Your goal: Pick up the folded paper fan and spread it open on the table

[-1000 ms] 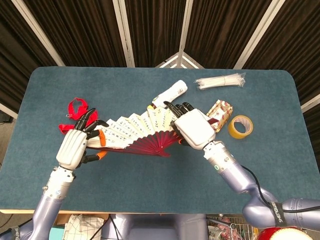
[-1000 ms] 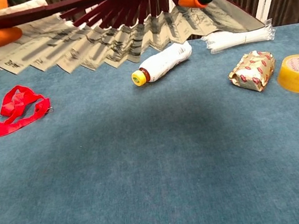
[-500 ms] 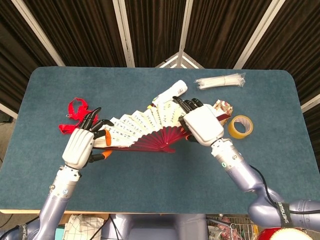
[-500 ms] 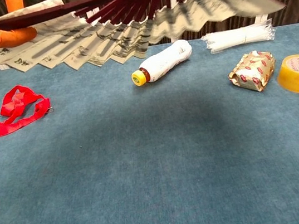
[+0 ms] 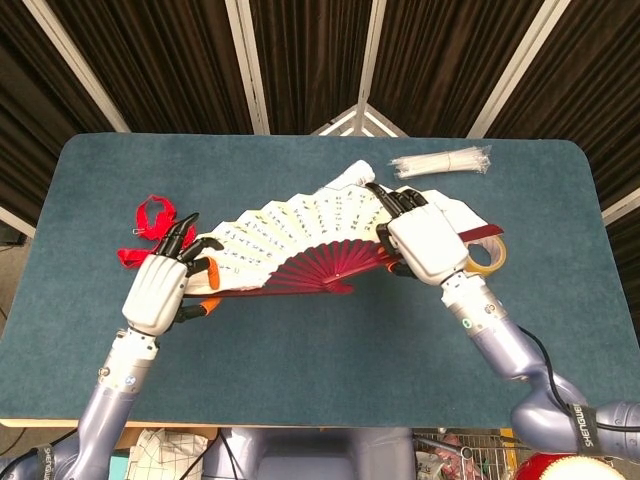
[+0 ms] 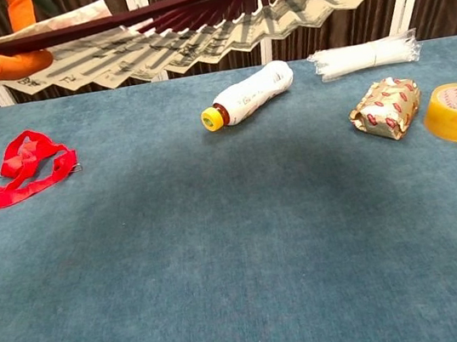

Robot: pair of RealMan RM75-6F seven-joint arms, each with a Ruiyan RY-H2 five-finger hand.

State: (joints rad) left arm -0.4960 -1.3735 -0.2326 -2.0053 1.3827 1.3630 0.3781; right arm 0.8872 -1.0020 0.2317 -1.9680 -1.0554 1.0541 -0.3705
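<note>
Head view: the fan [image 5: 300, 240] is spread wide and held in the air above the table [image 5: 300, 370], its red ribs meeting near the middle. The left hand [image 5: 160, 290] grips the fan's end at 9 o'clock, fingers [image 5: 180, 240] curled round the outer rib. The right hand [image 5: 428, 240] holds the other end at 3 o'clock, fingers closed on the rib there. A red strap [image 5: 148, 225] lies at 10 o'clock from the left hand; a tape roll [image 5: 492, 255] peeks out just beside the right hand.

Chest view: the fan [image 6: 190, 30] hangs across the top, clear of the table [image 6: 225, 266], with orange fingertips [image 6: 19, 63] pinching its paper at the left. Under it at 6 o'clock lies a bottle [image 6: 247, 95]; a wrapped packet [image 6: 385, 109] sits at 4 o'clock.

The spreading looks nearly complete. The next move calls for lowering the fan flat onto bare table, away from the bottle, then letting go with both hands.
</note>
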